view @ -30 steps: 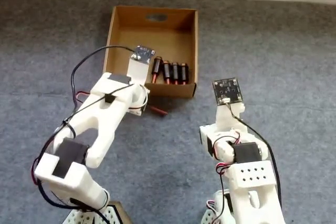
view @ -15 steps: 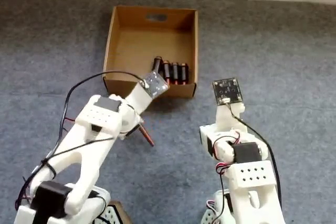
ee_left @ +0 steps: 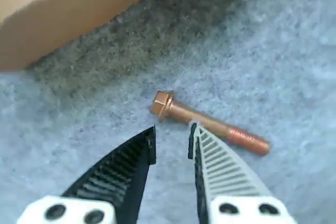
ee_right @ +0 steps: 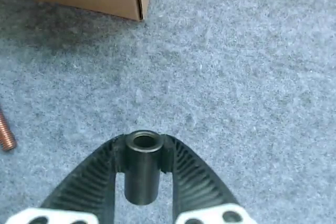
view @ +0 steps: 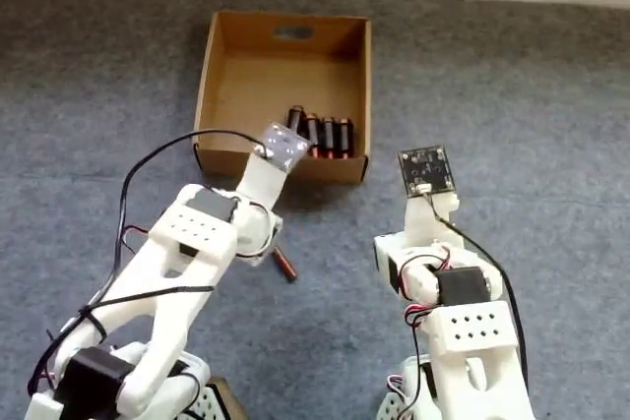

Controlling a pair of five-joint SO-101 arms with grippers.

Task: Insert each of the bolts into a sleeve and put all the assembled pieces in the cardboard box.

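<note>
Inside cardboard box [view: 258,86]: seemingly four assembled pieces [view: 322,135], near-right corner; left fingers [ee_left: 131,166] slightly parted, empty, over bolt [ee_left: 210,124] on worktop [view: 532,95]; right fingers [ee_right: 94,182] clamp sleeve [ee_right: 142,174].

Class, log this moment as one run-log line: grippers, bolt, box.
left gripper: open, over bolt on carpet | right gripper: shut on sleeve | cardboard box: four assembled pieces inside

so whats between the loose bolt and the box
Just bare carpet: in the left wrist view the bolt lies apart from the box wall, with nothing on the stretch between them.
</note>
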